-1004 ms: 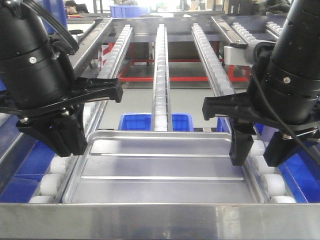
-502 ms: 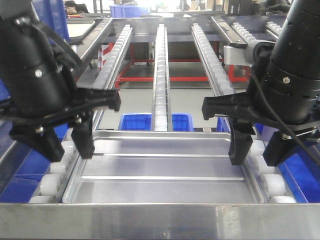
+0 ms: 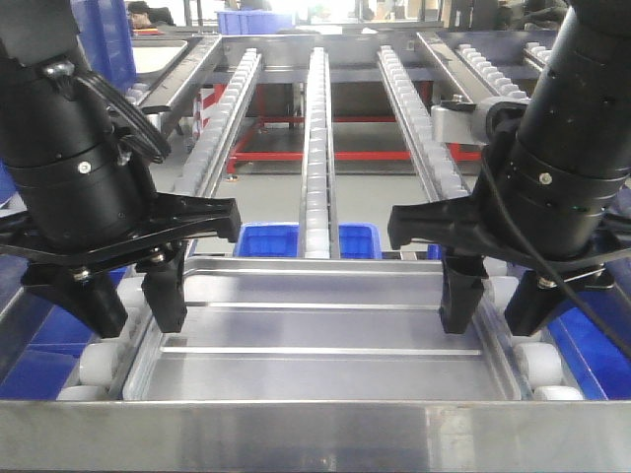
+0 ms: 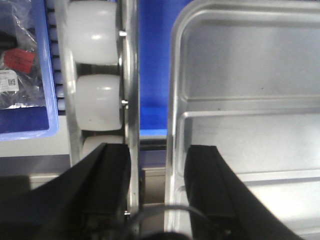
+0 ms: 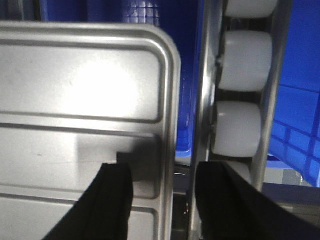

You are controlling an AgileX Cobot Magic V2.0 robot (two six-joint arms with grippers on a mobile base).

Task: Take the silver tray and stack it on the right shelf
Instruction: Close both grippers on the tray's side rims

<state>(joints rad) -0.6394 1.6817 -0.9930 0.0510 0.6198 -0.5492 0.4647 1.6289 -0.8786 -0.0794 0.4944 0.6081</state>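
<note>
The silver tray lies flat on the white rollers of the near shelf, just behind its wide steel front lip. My left gripper is open and straddles the tray's left rim: one finger is inside the tray, the other over the roller rail, seen at the left gripper. My right gripper is open and straddles the right rim in the same way. In the right wrist view the right gripper has its inner finger over the tray floor and gaps show on both sides of the rim.
Blue bins sit under the rack, with red bars further back. Neighbouring roller racks stand at the left and right. A blue crate with bagged parts lies left of the roller rail.
My left gripper opened so its fingers straddle the tray's left rim. The right gripper shifted slightly left and down over the right rim.
</note>
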